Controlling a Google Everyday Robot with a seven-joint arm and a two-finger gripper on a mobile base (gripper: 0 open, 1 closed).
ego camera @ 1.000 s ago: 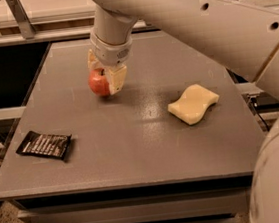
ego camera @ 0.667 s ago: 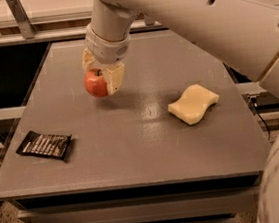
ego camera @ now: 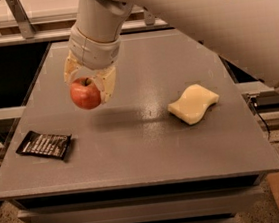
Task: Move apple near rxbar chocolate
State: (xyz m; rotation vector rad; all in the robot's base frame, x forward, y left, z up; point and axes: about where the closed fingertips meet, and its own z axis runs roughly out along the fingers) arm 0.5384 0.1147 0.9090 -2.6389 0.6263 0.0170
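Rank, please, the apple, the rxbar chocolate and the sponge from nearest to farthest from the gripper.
The gripper hangs above the table's rear left.
1. apple: clamped in the gripper.
2. rxbar chocolate: front left, flat on the table.
3. sponge: right side.

table (ego camera: 149, 152): landmark | gripper (ego camera: 90, 85): above table's left half, mid-depth, clamped on apple | apple (ego camera: 85, 93): between gripper's fingers, raised over table's surface | rxbar chocolate (ego camera: 44, 144): flat on table, front-left, near left edge | sponge (ego camera: 194, 103): on table, right half, mid-depth
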